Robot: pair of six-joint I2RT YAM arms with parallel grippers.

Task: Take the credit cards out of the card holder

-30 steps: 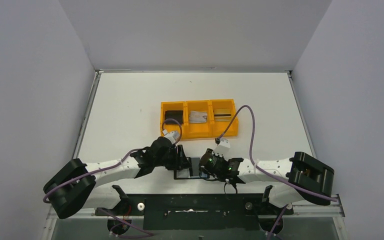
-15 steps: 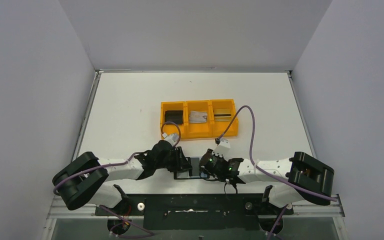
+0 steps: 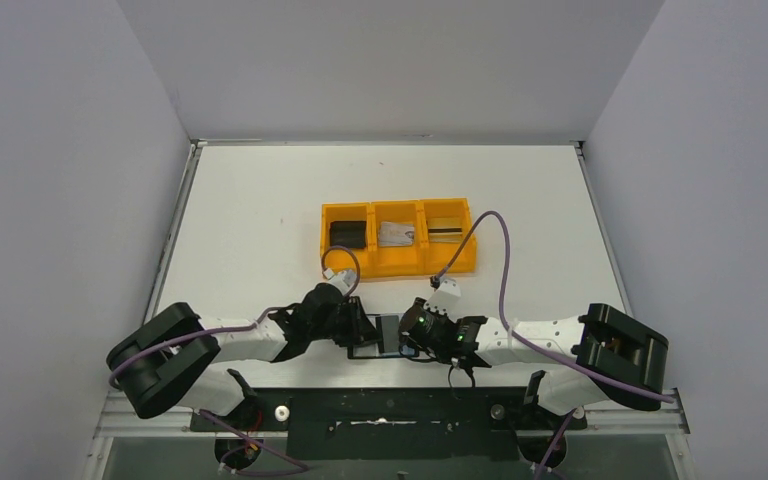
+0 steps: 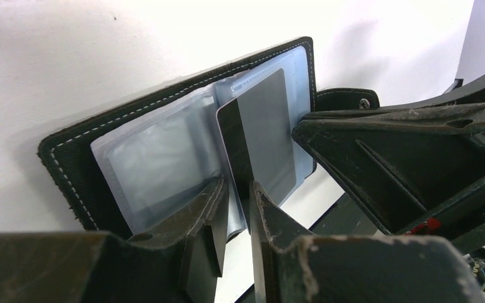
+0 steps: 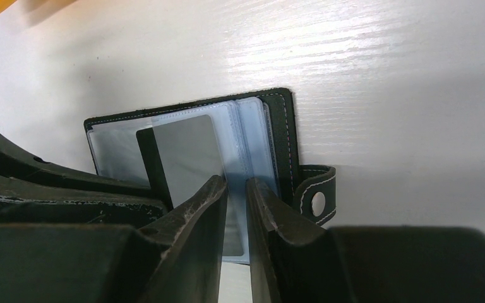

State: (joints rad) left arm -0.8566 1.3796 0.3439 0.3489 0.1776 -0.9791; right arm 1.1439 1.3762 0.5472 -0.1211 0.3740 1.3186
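Item, near table [image 3: 250, 220] edge, listed left to right. Left gripper [image 4: 239, 189]: scuffed black fingers drawn narrow. We judge them pinched on the long left edge of a black card [image 4: 266, 132], though the contact itself is shadowed. The card is thin, rigid and black, looking grey where the translucent sleeve covers it. It is only partly clear of the pockets, and its long axis runs straight out from these fingertips towards the tray. The left arm is therefore the one placed to draw it free, across that axis. Card holder [image 4: 158, 161]: lies open and flat between the two grippers, black stitched leather with glossy blue-grey plastic sleeves, its snap tab [image 5: 316, 201] on the right edge. Right gripper [image 5: 235, 189]: fingers narrow too, nipping a translucent sleeve at the near edge, which we take as bracing the holder. Beyond, well apart from the holder, orange tray [image 3: 400, 268]: moulded, with three compartments holding a chunky black block [image 3: 348, 233], a silver card [image 3: 395, 235] and a gold card [image 3: 447, 229].
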